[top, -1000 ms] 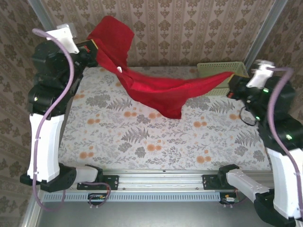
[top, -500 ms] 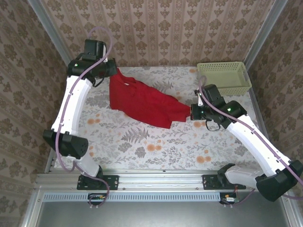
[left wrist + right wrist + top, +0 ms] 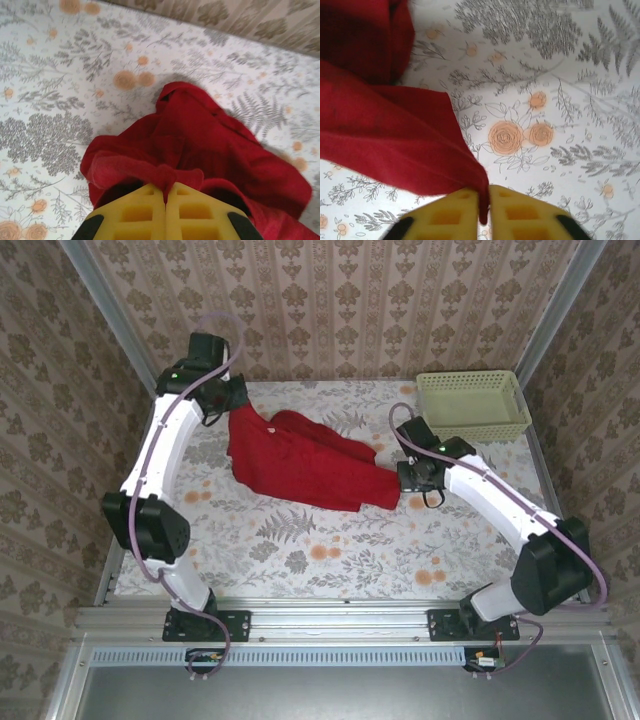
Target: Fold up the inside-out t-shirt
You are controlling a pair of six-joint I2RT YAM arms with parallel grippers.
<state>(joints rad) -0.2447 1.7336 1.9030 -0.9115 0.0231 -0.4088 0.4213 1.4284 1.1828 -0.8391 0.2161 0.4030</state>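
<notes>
Toward the near half of the floral worktop (image 3: 330,550), the right pincer (image 3: 405,478) sits low at the right end of the inside-out t-shirt (image 3: 300,465). Its wrist view shows the right pincer (image 3: 484,192) with yellow fingers (image 3: 450,212) nearly together, leaving a narrow slit. A corner of the red cloth (image 3: 380,115) is pinched in that slit. From that corner the cloth spreads left and away across the worktop (image 3: 560,100).

Mid-worktop, the t-shirt lies as a rumpled red band running from the right pincer up and left to the far-left corner.

At that far-left end, the left pincer (image 3: 235,408) meets the cloth. Its wrist view shows the left pincer (image 3: 165,187) with fingers (image 3: 135,212) fully together, clamped on a bunched fold of the t-shirt (image 3: 210,145).

At the far right stands a pale green basket (image 3: 470,405), well apart from the cloth.

Only the overhead view shows both arms and the garment's whole span; the wrist views show the grip detail.
</notes>
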